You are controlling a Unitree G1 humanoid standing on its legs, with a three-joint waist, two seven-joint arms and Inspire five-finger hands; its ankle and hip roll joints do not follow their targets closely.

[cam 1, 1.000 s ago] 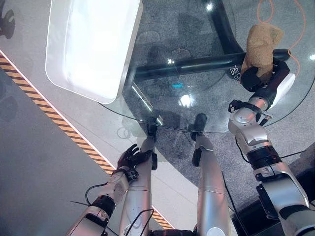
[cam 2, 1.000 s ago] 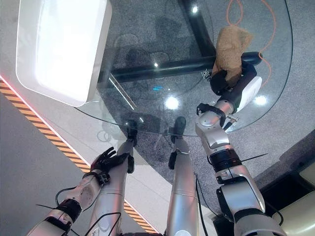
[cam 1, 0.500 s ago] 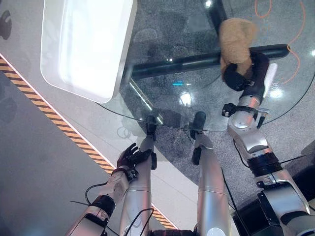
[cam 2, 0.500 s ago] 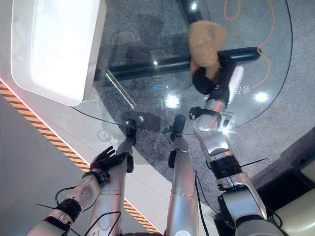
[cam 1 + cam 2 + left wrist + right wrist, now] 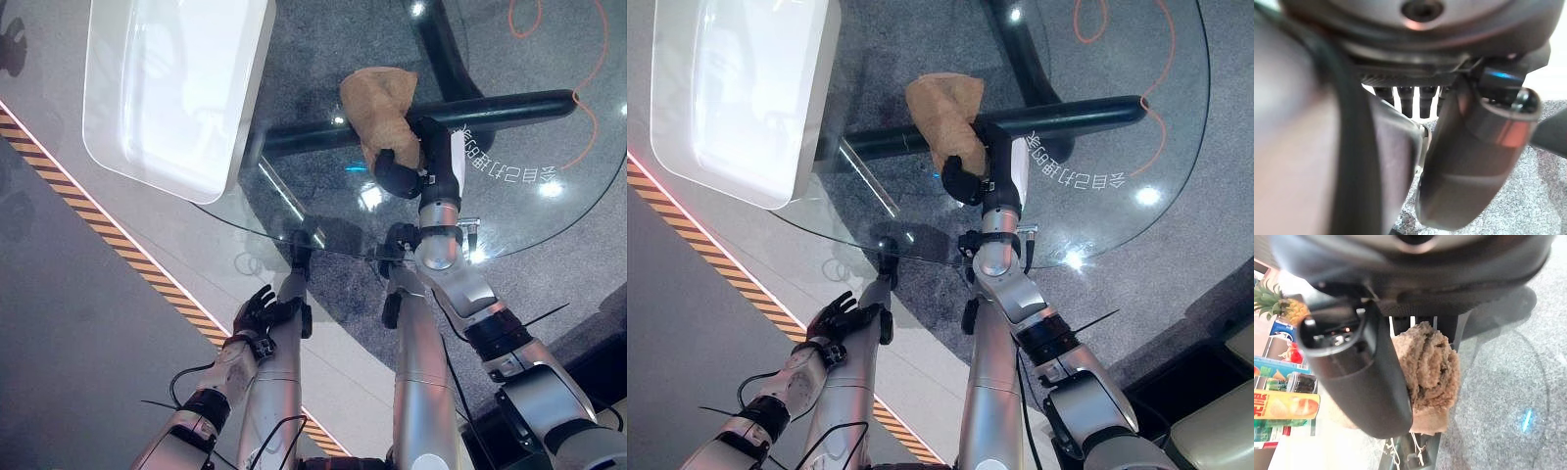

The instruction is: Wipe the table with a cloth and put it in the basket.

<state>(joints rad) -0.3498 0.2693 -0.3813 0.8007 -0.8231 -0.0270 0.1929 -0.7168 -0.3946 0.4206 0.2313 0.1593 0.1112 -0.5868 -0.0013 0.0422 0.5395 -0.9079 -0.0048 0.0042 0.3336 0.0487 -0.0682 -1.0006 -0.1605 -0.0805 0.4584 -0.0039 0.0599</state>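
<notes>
A brown cloth [image 5: 377, 103] lies bunched on the round glass table [image 5: 323, 206], near its middle. My right hand [image 5: 421, 162] rests on the near side of the cloth and is shut on it. In the right wrist view the cloth [image 5: 1430, 367] is pinched between the thumb and the fingers. The white rectangular basket [image 5: 247, 98] stands on the table's left part, a short way left of the cloth. My left hand [image 5: 260, 313] hangs low beside the table's near edge, open and holding nothing.
A black frame bar [image 5: 509, 103] runs under the glass. An orange cable [image 5: 1161, 108] loops on the grey floor to the right. Orange-and-black striped tape [image 5: 118, 245] crosses the floor on the left. Snack packs [image 5: 1283, 406] and a pineapple [image 5: 1278, 303] show at the left edge of the right wrist view.
My right hand has dragged the cloth leftward across the glass, from near the right rim to the middle, closer to the basket. The left hand has stayed put.
</notes>
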